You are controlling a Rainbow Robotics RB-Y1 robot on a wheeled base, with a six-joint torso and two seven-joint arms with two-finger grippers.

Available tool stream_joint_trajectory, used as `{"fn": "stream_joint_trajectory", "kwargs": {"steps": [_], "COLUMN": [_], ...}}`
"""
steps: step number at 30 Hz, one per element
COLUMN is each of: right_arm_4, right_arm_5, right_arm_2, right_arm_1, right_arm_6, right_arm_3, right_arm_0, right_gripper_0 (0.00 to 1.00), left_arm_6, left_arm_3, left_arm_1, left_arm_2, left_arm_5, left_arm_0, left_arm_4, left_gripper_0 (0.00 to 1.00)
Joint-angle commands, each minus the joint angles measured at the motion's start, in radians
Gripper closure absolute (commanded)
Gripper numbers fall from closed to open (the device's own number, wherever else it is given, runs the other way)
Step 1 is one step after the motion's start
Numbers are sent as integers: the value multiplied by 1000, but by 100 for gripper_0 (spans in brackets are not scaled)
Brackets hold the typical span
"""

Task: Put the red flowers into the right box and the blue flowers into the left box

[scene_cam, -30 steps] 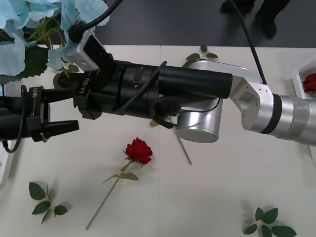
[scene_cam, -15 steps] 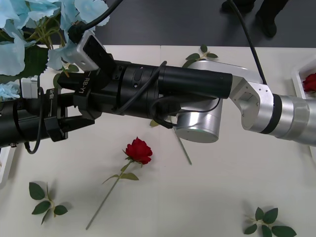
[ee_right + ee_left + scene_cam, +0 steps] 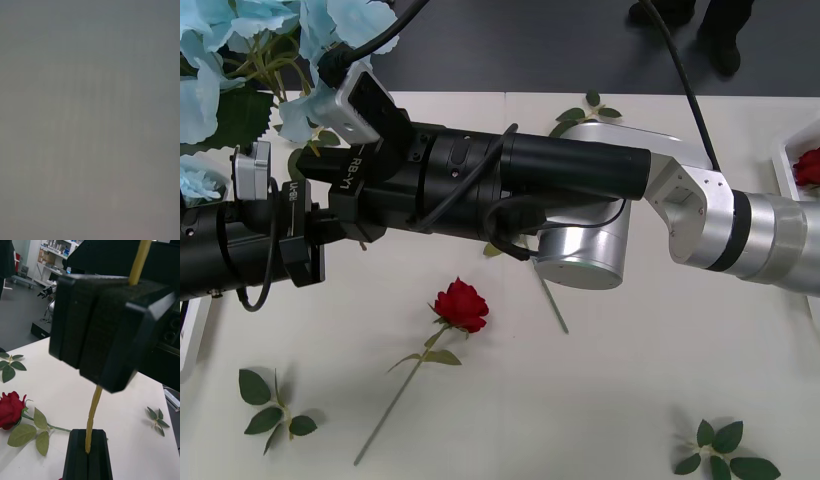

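The blue flowers (image 3: 220, 50) (fluffy, pale) have a thin yellowish stem (image 3: 93, 408).

Open table (image 3: 620, 380) around one rose (image 3: 461, 303); both arms meeting gripper to gripper up and left of it.

right wrist view: uniform grey blur | right box (image 3: 786, 150): cut by frame edge

The right arm (image 3: 580, 200) is stretching across the middle of the front view toward the left edge. There the left gripper (image 3: 88, 455), at the left wrist view's bottom centre, is pinching its black fingers together on a yellowish stem (image 3: 93, 414).
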Motion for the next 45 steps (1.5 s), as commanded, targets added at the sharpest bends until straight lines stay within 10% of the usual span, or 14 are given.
{"fn": "stream_joint_trajectory", "kwargs": {"steps": [1,3,6,9,20,32,45], "right_arm_4": [1,1,1,1,-1,-19,-323], "right_arm_5": [-12,-12,-12,-12,-20,-188,600], "right_arm_2": [0,0,0,0,16,31,-339], "right_arm_1": [-15,-15,-15,-15,-7,-62,-127], "right_arm_6": [15,15,15,15,15,0,-151], "right_arm_3": [-34,-34,-34,-34,-36,-63,-252], "right_arm_0": [-20,-20,-20,-20,2,40,102], "right_gripper_0": [100,85,22,0,0,0,0], "left_arm_6": [4,9,11,12,32,245,403], "left_arm_3": [-9,-9,-9,-9,-12,-261,-308], "left_arm_1": [-5,-5,-5,-5,-5,98,133], "left_arm_2": [0,0,2,2,45,166,419], "left_arm_5": [-6,-6,-6,-6,-6,-246,-443], "left_arm_0": [-32,-32,-32,-32,9,314,591], "left_arm_4": [11,14,17,22,70,50,-47], "left_gripper_0": [100,100,100,100,100,100,100]}}
